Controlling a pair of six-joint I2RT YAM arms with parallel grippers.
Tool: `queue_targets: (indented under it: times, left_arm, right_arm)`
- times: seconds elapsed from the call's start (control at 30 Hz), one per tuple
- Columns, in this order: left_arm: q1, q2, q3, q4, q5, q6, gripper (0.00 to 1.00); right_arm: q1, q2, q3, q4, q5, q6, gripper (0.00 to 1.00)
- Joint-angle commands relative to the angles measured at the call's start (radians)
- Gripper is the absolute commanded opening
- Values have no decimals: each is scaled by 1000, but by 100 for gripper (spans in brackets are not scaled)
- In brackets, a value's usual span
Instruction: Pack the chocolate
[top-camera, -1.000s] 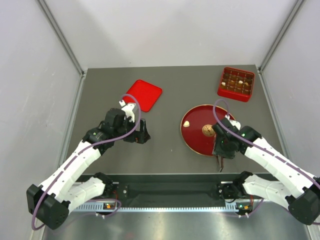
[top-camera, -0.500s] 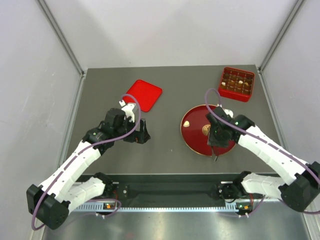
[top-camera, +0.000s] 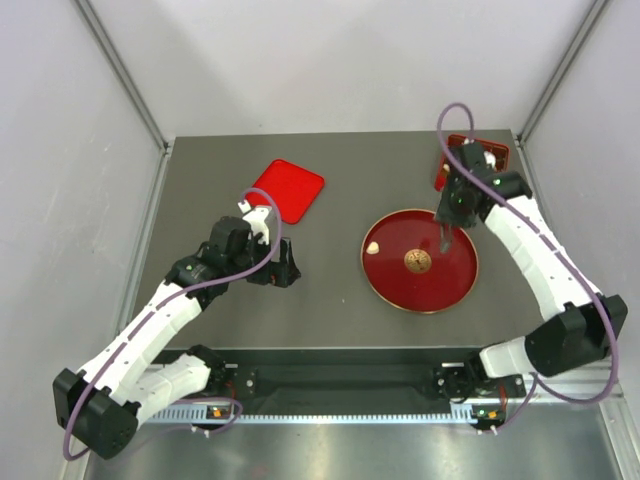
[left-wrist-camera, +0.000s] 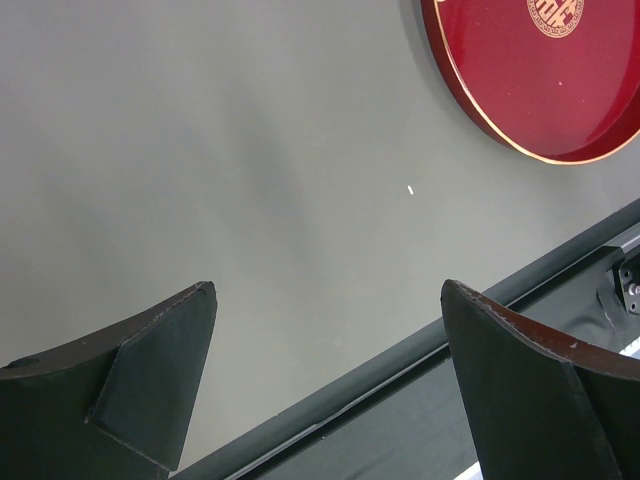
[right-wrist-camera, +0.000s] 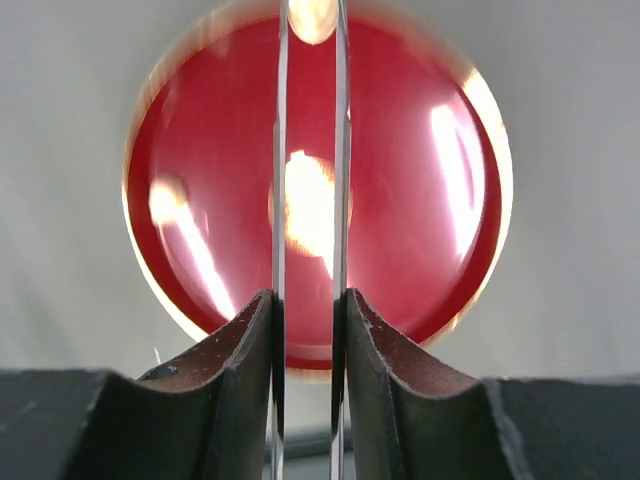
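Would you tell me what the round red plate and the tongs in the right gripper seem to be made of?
The red plate looks like glossy lacquer or plastic, I cannot tell which: bright glare streaks cross it and a thin gold line edges its rim. The tongs look like thin metal: two flat grey strips with a dull sheen, clamped between the right gripper's fingers.
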Motion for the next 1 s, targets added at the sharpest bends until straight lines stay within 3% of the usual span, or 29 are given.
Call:
queue_targets:
  times: [0.0,0.27,0.53,0.97]
  left_arm:
    - [-4,-1,-2,26,0,11,99]
    - [-4,13,-2,23,-8,9,99]
    - [-2,21,-1,18,-18,9,99]
    - [-4,27,-1,17,-28,8,99]
  right_arm:
    - [-94,59,132,85,16,-106,29]
    - [-234,268,285,192,0,-153,28]
    - [-291,416,379,260,-59,-155,30]
    - [-317,515,413,292,-79,-159,31]
